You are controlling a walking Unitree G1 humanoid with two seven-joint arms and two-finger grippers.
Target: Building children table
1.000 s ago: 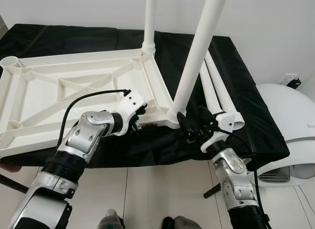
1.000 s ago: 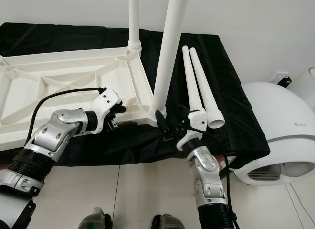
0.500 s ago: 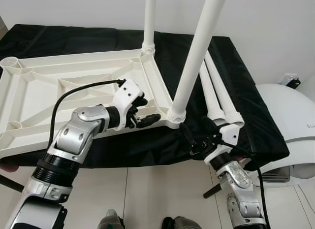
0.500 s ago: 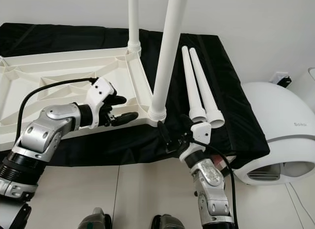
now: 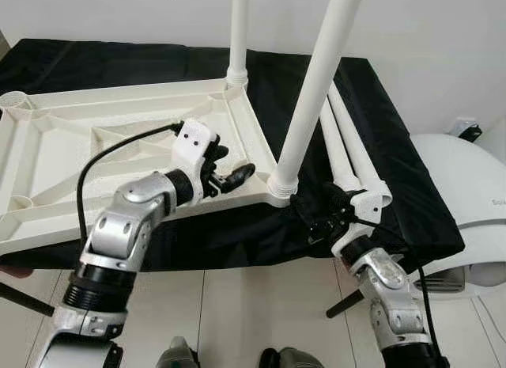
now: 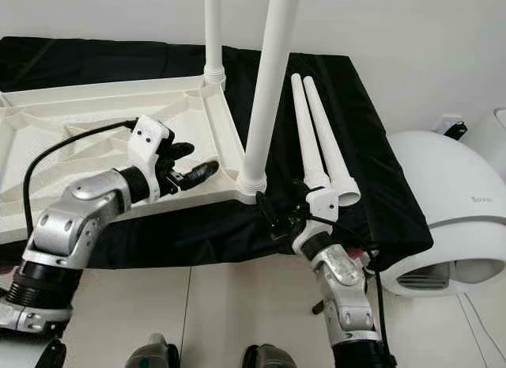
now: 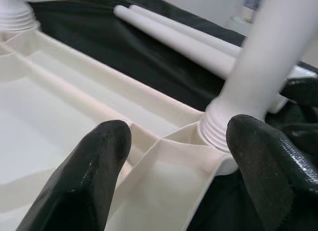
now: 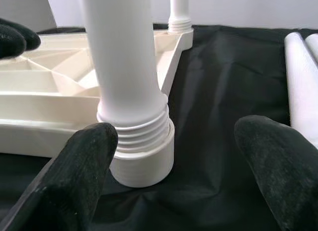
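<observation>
near leg (image 5: 312, 91) just ahead of both | L gripper (image 5: 229, 172) jaws wide | R gripper (image 5: 310, 218) jaws wide

Left gripper (image 5: 229, 168) fingers spread, right gripper (image 5: 310, 218) fingers spread, both arms raised forward

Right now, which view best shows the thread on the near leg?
The right wrist view: the near leg stands close and sharp, with thread rings bare above the socket. The left wrist view shows that joint blurred; the eye views show it small.
</observation>
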